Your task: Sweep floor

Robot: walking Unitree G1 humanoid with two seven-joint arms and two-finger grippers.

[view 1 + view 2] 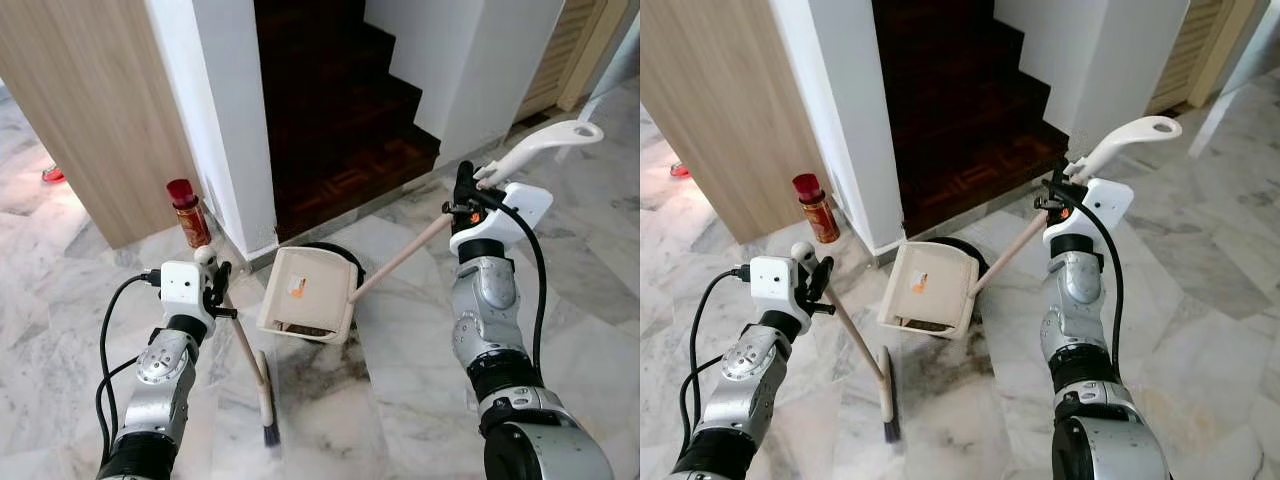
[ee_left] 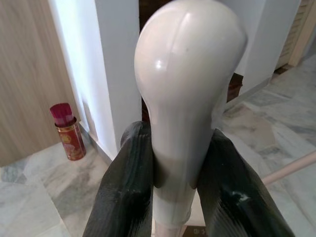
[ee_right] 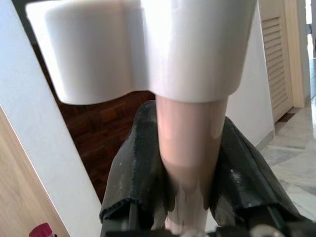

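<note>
Dustpan (image 1: pixel 307 295) holding dark debris

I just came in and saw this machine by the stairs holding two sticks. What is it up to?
It is sweeping the marble floor. Its left gripper is shut on the top of a broom, whose bristles rest on the floor in front of it. Its right gripper is shut on the long handle of a dustpan, which is held up above the floor at the foot of the stairs. A red can stands by the wall.
</note>
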